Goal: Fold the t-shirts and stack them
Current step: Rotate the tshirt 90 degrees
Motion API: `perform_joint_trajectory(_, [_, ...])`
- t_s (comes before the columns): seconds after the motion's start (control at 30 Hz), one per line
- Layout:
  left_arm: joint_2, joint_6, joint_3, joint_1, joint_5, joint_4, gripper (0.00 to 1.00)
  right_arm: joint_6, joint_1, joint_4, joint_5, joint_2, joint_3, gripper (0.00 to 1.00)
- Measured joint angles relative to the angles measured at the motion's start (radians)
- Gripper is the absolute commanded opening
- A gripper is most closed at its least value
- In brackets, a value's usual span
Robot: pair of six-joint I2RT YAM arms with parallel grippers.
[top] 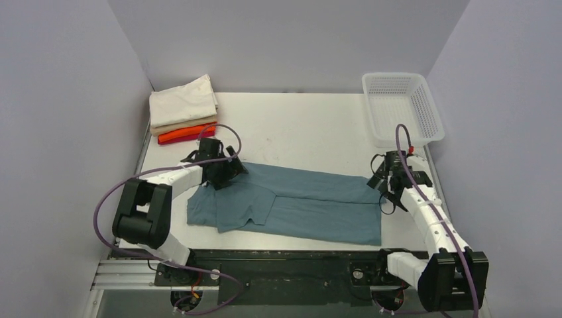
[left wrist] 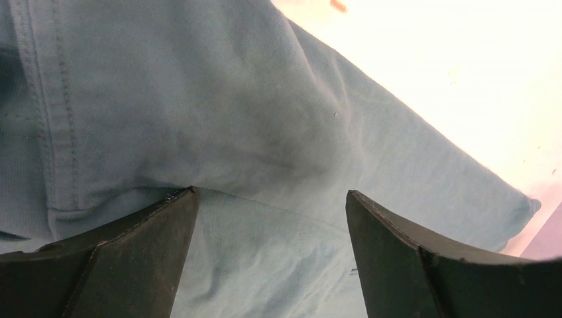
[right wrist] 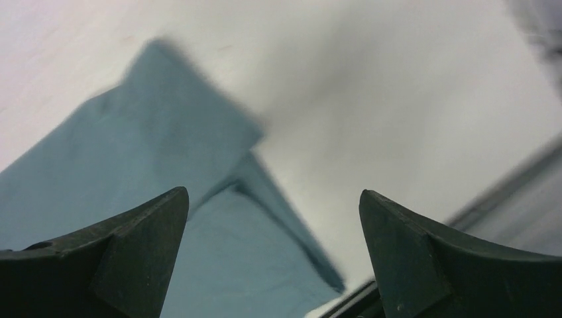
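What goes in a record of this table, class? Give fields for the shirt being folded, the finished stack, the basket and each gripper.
Shirt in work: teal t-shirt, partly folded, lying flat mid-table
Finished stack: folded shirts, far left corner, cream on top, orange and red lowest
Basket: white mesh basket, far right corner, apart from the shirt
Left arm: left gripper open, over the shirt's left end
Right arm: right gripper open, at the shirt's right end

Teal t-shirt (top: 298, 202): flat, folded lengthwise into a long band, one sleeve turned inward. Far-left corner of table (top: 311, 129): stack of folded rectangles, cream shirt (top: 182, 101) uppermost, then tan shirt (top: 180, 126), orange shirt (top: 180, 134), red shirt (top: 192, 140) lowest.
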Motion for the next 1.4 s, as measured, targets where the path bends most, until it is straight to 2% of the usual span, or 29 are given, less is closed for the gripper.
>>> perform_joint_trajectory(0.07, [0.061, 0.005, 0.064, 0.000, 0.000, -0.006, 0.93, -0.037, 0.018, 0.099, -0.163, -0.005, -0.026, 0.96])
perform_joint_trajectory(0.17, [0.182, 0.016, 0.198, 0.000, 0.003, -0.010, 0.93, -0.087, 0.118, 0.231, -0.332, 0.102, -0.016, 0.95])
perform_joint_trajectory(0.27, [0.339, 0.036, 0.395, -0.008, 0.002, -0.020, 0.94, -0.125, 0.222, 0.316, -0.428, 0.292, 0.040, 0.94])
perform_joint_trajectory(0.37, [0.509, 0.059, 0.643, -0.024, 0.000, -0.060, 0.94, -0.131, 0.262, 0.381, -0.496, 0.416, 0.056, 0.93])
perform_joint_trajectory(0.57, [0.885, 0.054, 1.212, -0.069, 0.059, -0.111, 0.94, -0.119, 0.295, 0.470, -0.519, 0.381, -0.005, 0.93])
perform_joint_trajectory(0.67, [1.112, 0.020, 1.577, -0.102, 0.103, -0.135, 0.94, -0.088, 0.388, 0.518, -0.519, 0.317, -0.074, 0.93])
perform_joint_trajectory(0.73, [1.221, -0.025, 1.725, -0.127, 0.117, -0.097, 0.94, -0.057, 0.476, 0.538, -0.529, 0.288, -0.104, 0.93])
perform_joint_trajectory(0.87, [1.323, -0.197, 1.781, -0.168, 0.136, 0.127, 0.94, -0.002, 0.608, 0.572, -0.569, 0.286, -0.111, 0.93])
perform_joint_trajectory(1.07, [1.417, -0.374, 1.836, -0.183, 0.125, 0.342, 0.94, 0.032, 0.742, 0.610, -0.653, 0.386, -0.028, 0.93])
perform_joint_trajectory(1.23, [1.421, -0.391, 1.836, -0.182, 0.111, 0.374, 0.94, 0.034, 0.792, 0.613, -0.692, 0.440, 0.029, 0.93])
perform_joint_trajectory(1.4, [1.383, -0.311, 1.808, -0.183, 0.124, 0.324, 0.94, 0.047, 0.792, 0.565, -0.639, 0.408, 0.034, 0.94])
